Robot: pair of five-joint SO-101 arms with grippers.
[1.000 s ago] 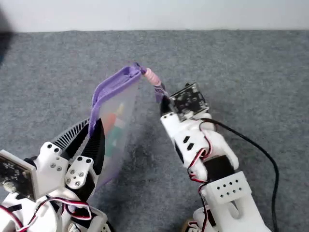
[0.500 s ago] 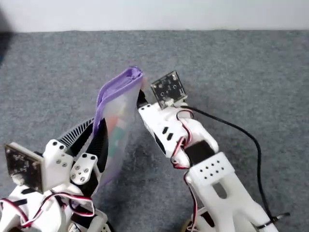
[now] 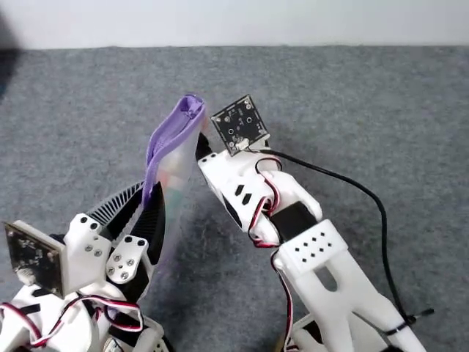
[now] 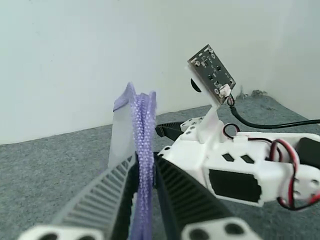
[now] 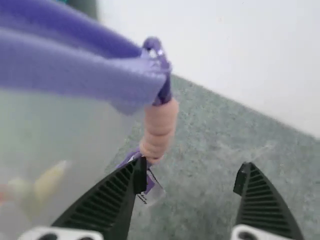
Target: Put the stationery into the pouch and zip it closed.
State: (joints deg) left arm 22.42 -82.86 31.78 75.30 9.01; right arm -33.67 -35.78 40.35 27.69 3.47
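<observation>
Clamping the pouch (image 3: 167, 147) upright in closed left fingers (image 4: 115, 195) as an anchor; holding right fingers (image 5: 107, 202) open beside the zipper pull (image 5: 159, 131).

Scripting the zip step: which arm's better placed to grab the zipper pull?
Right. The right gripper, open, sits at the pink zipper pull; the left gripper is shut on the pouch, steadying it.

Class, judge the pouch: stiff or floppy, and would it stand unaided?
Probably floppy: the pouch has thin clear walls under a fabric zip band. Held on edge by the left gripper, it would likely tip if released.
</observation>
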